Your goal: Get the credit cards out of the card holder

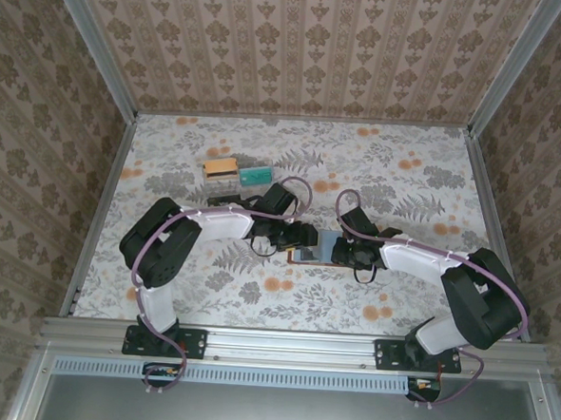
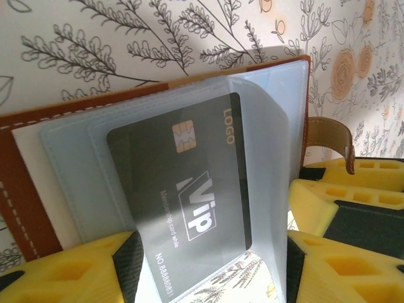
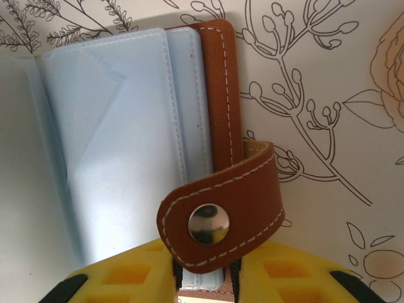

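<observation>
The card holder (image 1: 318,248) lies open on the table between both arms, brown leather outside (image 2: 25,189), pale blue-grey sleeves inside (image 3: 120,126). A dark grey VIP card (image 2: 183,183) sits tilted in a translucent sleeve. My left gripper (image 2: 211,278) stands open, its yellow fingers on either side of that sleeve's near end. The right gripper (image 3: 203,278) is shut on the holder's right cover edge, just under the snap strap (image 3: 221,218). From above, the left gripper (image 1: 298,238) and right gripper (image 1: 359,258) flank the holder.
An orange card (image 1: 221,168) and a green card (image 1: 256,176) lie flat side by side on the floral tabletop, behind and left of the holder. Patterned walls with metal rails (image 1: 100,208) close in the table on three sides.
</observation>
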### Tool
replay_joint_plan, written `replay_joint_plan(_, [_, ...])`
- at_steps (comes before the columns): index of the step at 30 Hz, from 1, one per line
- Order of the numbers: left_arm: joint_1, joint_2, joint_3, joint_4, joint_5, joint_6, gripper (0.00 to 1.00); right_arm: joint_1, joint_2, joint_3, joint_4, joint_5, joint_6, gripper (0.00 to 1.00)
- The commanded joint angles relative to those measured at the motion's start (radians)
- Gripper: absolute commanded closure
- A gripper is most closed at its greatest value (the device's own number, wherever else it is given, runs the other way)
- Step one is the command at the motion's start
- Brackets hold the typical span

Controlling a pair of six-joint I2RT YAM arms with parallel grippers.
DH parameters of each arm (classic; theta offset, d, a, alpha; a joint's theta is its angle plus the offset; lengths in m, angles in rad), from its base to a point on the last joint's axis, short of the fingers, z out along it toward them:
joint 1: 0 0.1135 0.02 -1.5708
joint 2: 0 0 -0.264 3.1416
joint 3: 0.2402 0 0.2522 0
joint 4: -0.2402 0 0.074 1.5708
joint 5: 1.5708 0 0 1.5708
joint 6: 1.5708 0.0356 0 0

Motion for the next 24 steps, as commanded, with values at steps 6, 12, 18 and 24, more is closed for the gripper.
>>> replay_joint_plan(6, [-0.008, 0.005, 0.013, 0.031, 0.041, 0.016, 0.21, 0.015, 0.020, -0.020, -0.030, -0.032, 0.013, 0.70])
replay_joint_plan(12, [-0.006, 0.005, 0.013, 0.035, 0.048, 0.018, 0.17, 0.014, -0.008, -0.014, -0.042, -0.016, 0.011, 0.63])
replay_joint_plan(18, [-0.004, 0.008, 0.012, 0.029, 0.048, 0.021, 0.14, 0.008, -0.126, 0.012, -0.108, 0.049, -0.012, 0.49])
replay_joint_plan(24, [-0.004, 0.011, 0.012, 0.035, 0.051, 0.020, 0.08, -0.010, -0.255, 0.010, -0.153, 0.101, -0.027, 0.46])
